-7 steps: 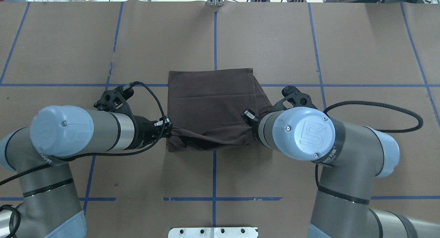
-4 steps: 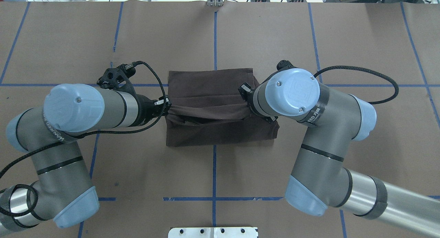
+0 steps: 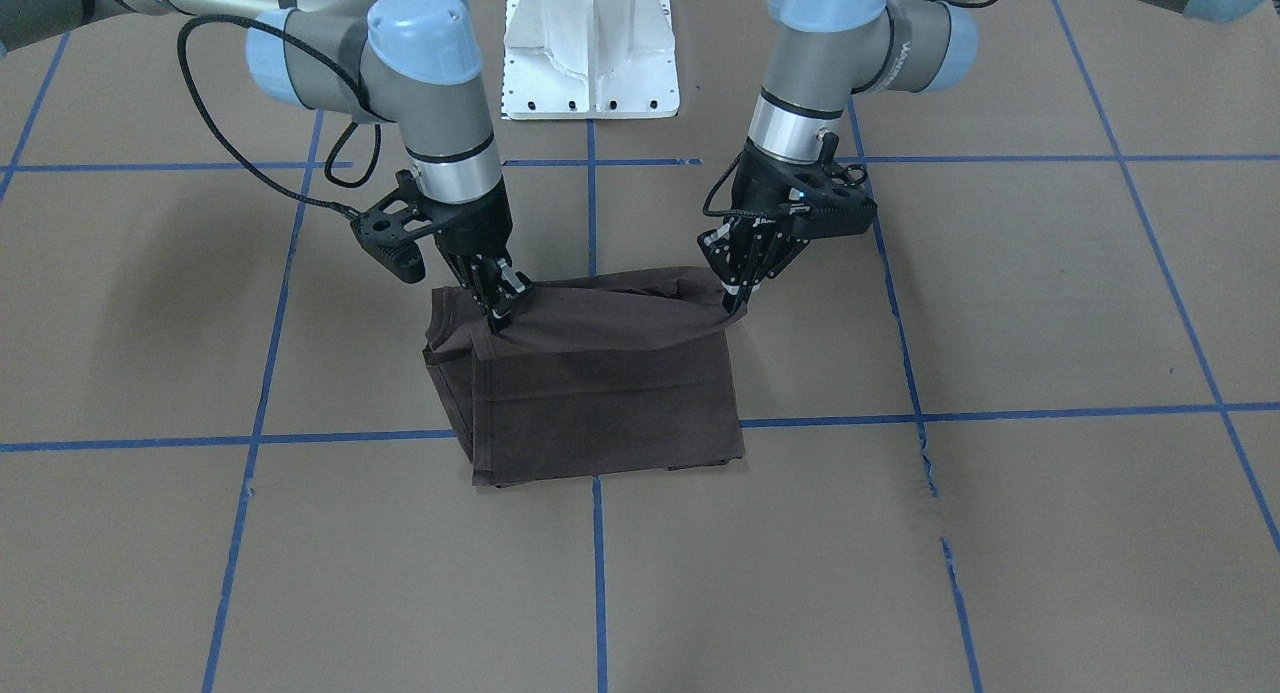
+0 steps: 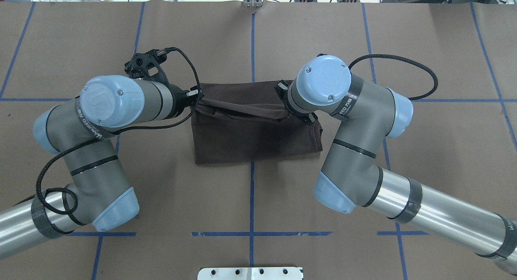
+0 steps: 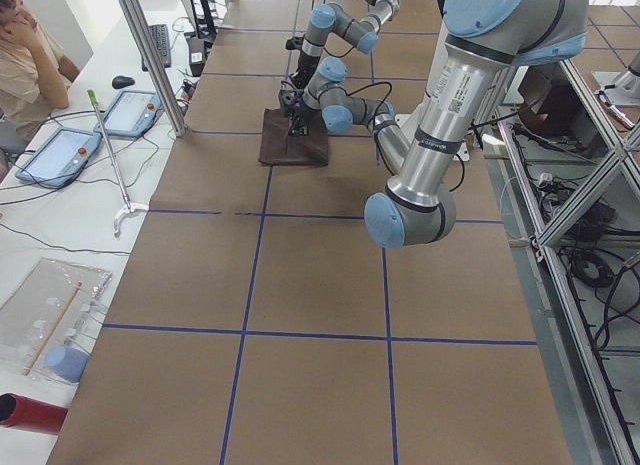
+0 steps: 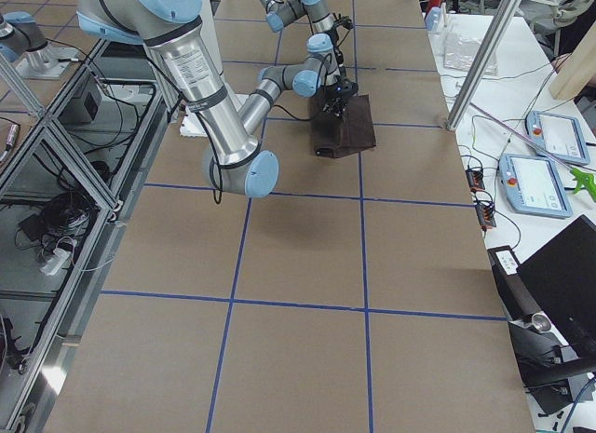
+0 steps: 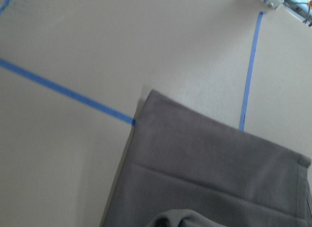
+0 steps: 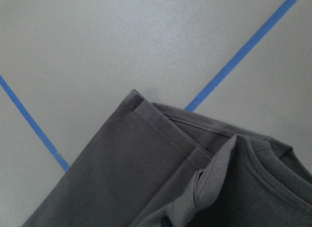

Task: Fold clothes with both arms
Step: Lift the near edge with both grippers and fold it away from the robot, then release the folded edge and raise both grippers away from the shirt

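The dark brown T-shirt (image 3: 600, 393) lies folded at the table's middle, and it also shows in the overhead view (image 4: 254, 138). My left gripper (image 3: 738, 301) is shut on one end of a lifted fold edge of the shirt. My right gripper (image 3: 497, 313) is shut on the other end. The edge hangs taut between them, above the rest of the shirt and near its far edge. In the overhead view the left gripper (image 4: 196, 97) sits at the shirt's far left corner, and the right gripper is mostly hidden under its own wrist. The right wrist view shows the shirt's folded layers.
The white pedestal base (image 3: 590, 53) stands on the robot's side of the shirt. Blue tape lines (image 4: 252, 41) cross the brown table cover. Black cables (image 4: 398, 76) loop off both wrists. An operator (image 5: 25, 45) and tablets are beyond the table's far edge.
Both arms have moved away from the robot's base. They have carried the gripped shirt edge from the near side over the shirt to near its far edge.
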Motion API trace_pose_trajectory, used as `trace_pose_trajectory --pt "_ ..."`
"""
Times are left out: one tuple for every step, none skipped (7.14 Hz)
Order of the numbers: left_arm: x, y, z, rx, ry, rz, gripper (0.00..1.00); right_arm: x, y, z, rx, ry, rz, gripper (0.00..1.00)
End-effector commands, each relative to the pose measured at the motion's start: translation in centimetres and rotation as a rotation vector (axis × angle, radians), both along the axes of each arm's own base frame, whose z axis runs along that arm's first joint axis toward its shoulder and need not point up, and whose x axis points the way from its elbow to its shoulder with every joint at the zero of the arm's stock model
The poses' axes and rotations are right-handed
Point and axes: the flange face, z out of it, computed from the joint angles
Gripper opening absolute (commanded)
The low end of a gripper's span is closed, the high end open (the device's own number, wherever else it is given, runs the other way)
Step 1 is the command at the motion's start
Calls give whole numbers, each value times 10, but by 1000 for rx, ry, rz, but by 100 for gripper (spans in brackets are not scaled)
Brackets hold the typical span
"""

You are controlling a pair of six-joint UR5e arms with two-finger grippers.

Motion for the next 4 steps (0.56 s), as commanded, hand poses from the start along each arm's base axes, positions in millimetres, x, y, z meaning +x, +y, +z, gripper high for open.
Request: trace_pose_trajectory --pt "23 -92 38 79 -91 -58 35 -26 -81 31 65 30 -52 75" --pt "26 -132 53 134 -146 -103 78 -24 -142 36 91 47 -85 100" --pt "1 -152 52 185 -149 -143 100 23 -187 24 118 20 -127 100" --pt "-4 -150 45 193 -135 -146 100 41 -192 19 119 -11 -153 100"
